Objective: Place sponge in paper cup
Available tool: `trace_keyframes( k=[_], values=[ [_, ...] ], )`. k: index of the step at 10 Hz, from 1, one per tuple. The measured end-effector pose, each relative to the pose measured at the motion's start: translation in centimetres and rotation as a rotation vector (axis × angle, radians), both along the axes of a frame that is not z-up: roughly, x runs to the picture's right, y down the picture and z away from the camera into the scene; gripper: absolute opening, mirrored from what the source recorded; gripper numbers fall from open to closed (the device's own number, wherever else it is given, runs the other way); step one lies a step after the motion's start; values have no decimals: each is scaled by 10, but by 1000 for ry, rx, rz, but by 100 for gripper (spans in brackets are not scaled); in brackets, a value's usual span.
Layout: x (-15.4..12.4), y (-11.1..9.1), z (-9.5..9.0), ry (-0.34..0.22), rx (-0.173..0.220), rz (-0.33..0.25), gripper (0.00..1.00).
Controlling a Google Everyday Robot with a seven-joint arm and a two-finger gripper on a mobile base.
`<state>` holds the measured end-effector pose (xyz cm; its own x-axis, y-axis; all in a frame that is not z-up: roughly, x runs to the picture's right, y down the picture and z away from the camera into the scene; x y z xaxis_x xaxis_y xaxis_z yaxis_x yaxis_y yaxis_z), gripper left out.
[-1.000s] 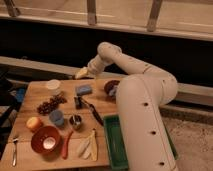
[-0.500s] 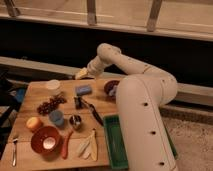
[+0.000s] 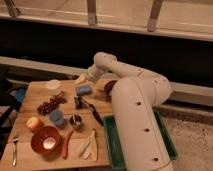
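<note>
The light-blue sponge lies on the wooden table near its back edge. The white paper cup stands upright to the left of it, about a cup-width away. My gripper with its pale yellowish tip sits just behind and above the sponge's left end, between the sponge and the cup. It holds nothing that I can see. The white arm reaches in from the right.
On the table are a bunch of grapes, a blue cup, a small metal cup, a dark block with a black-handled utensil, an orange, a red bowl and a fork. A green tray lies at the right.
The arm and gripper have come down a little toward the sponge. The sponge and the paper cup have not moved.
</note>
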<state>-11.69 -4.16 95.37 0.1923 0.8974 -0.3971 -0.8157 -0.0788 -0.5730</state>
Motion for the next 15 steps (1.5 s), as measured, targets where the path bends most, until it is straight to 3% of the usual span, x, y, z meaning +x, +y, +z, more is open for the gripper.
trace_keyframes(
  k=[7,8,11,15],
  values=[
    [5,14,31,20,-83,-1,79],
    [5,17,34,17,-99,3,74],
    [2,29,40,5,-142,1,43],
    [2,35,45,-6,-165,0,3]
  ],
)
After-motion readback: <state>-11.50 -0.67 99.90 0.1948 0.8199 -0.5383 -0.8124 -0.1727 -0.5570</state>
